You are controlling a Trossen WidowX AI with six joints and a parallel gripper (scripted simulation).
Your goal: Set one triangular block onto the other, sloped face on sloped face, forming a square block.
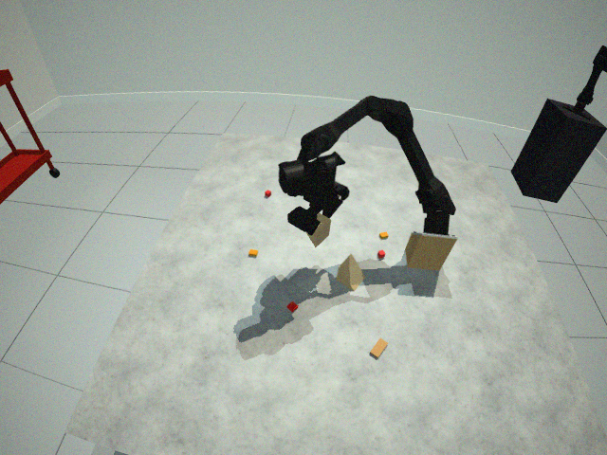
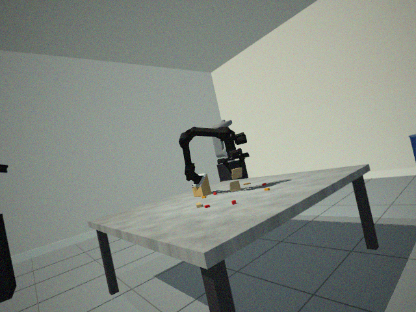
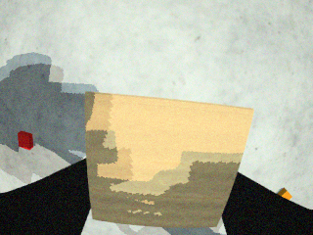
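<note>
End effector (image 1: pixel 316 223) (image 2: pixel 236 165) (image 3: pixel 159 168) w/ tri. block (image 1: pixel 320 231) (image 2: pixel 236 173) (image 3: pixel 168 142) btwn fingers, above table (image 1: pixel 313 391) (image 2: pixel 214 231) (image 3: pixel 196 44)

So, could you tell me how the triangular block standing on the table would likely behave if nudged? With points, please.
The lower triangular block (image 1: pixel 350 274) (image 2: pixel 234 186) looks rigid, being crisp-edged and wood-coloured. Its flat sides suggest sliding rather than rolling; its pointed top probably makes it less top-heavy.

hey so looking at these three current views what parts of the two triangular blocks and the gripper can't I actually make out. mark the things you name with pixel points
- Held triangular block (image 1: pixel 321 231) (image 2: pixel 236 173) (image 3: pixel 166 147): top view, its upper part is behind a gripper finger.
- Gripper (image 1: pixel 316 217) (image 2: pixel 238 165) (image 3: pixel 159 168): wrist view, the fingertips are hidden behind the held block.
- Standing triangular block (image 1: pixel 350 274) (image 2: pixel 234 186): wrist view, I can't make it out; exterior view, too small to read its slope.
</note>
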